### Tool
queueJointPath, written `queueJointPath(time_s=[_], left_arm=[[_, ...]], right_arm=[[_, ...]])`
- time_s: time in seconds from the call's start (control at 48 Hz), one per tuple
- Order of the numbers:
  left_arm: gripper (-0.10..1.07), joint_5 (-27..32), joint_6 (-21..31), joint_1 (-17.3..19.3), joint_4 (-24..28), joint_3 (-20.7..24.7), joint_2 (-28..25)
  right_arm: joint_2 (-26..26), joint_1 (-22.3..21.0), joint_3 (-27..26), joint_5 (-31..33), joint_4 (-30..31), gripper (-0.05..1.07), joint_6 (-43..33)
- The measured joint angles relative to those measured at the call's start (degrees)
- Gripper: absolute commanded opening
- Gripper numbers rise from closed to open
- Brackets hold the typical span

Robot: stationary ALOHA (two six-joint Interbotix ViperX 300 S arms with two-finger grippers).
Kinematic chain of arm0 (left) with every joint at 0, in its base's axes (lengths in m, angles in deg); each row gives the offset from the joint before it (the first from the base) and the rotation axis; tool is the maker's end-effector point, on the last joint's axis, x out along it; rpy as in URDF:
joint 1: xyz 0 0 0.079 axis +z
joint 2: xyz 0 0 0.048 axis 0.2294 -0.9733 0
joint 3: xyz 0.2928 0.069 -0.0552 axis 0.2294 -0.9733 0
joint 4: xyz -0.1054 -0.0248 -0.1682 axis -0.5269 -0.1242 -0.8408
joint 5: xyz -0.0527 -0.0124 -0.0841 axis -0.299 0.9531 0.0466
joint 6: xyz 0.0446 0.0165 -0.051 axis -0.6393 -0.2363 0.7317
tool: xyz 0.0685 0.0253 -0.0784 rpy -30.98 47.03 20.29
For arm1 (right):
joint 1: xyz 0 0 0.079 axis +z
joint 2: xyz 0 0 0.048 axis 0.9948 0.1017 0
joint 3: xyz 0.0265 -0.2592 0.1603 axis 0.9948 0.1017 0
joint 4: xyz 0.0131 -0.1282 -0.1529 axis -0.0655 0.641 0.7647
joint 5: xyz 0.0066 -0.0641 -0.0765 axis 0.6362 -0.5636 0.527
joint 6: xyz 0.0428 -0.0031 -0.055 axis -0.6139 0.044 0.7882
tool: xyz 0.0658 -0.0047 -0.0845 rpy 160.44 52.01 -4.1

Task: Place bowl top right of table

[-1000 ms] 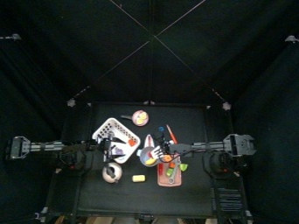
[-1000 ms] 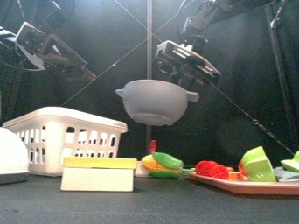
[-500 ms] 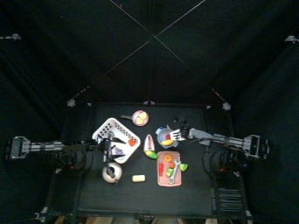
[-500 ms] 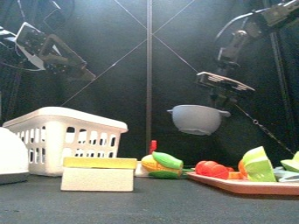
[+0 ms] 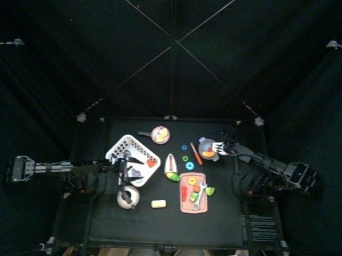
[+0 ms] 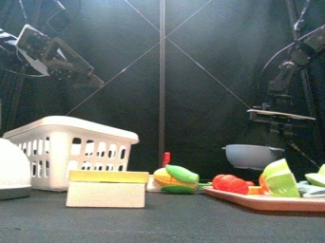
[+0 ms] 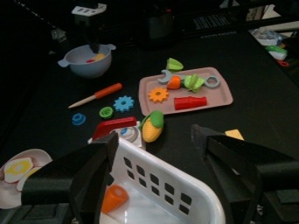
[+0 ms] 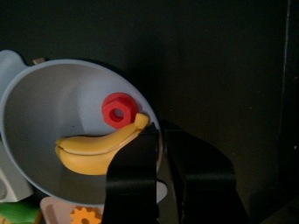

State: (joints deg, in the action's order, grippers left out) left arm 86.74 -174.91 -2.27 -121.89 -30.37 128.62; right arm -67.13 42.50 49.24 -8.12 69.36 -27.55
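Observation:
The small blue-grey bowl (image 5: 210,149) hangs low at the back right of the table (image 5: 227,215). A toy banana and a red piece lie inside the bowl (image 8: 65,114). My right gripper (image 8: 156,133) is shut on its rim, coming in from the right (image 5: 225,151). In the front view the bowl (image 6: 254,155) sits under the gripper, close above the tabletop; whether it touches is hidden by the toy food. The left wrist view shows the bowl (image 7: 89,59) across the table. My left gripper (image 7: 156,140) stands open above the white rack (image 7: 176,188).
The white rack (image 5: 127,150) stands mid left, a tan plate (image 5: 160,134) behind it. A pink tray (image 5: 195,192) of toy food lies front centre, with a yellow sponge (image 5: 158,203) and a grey-white domed kettle at the front. Loose toys (image 7: 96,94) lie mid-table.
My right arm has carried the bowl from the table's middle to the right and back, and lowered it from high up to near the tabletop. The left arm has not moved.

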Motion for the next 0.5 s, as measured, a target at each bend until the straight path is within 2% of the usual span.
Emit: queueJointPath(time_s=[0.125, 0.229, 0.354, 0.5], left_arm=[[1.0, 0.0, 0.0, 0.0, 0.09, -0.18, 0.0], [1.0, 0.0, 0.0, 0.0, 0.18, -0.18, 0.0], [1.0, 0.0, 0.0, 0.0, 0.18, -0.09, 0.0], [1.0, 0.0, 0.09, 0.0, 0.18, -0.09, 0.0]], right_arm=[[2.02, -0.7, -0.09, -1.14, 1.14, 0.52, -0.09], [3.43, -0.88, 0.0, -2.64, 1.14, 0.69, -0.09], [5.01, -0.88, 0.0, -3.87, 0.62, 0.84, -0.09], [5.63, -0.79, 0.0, -4.04, 0.53, 0.93, 0.0]])
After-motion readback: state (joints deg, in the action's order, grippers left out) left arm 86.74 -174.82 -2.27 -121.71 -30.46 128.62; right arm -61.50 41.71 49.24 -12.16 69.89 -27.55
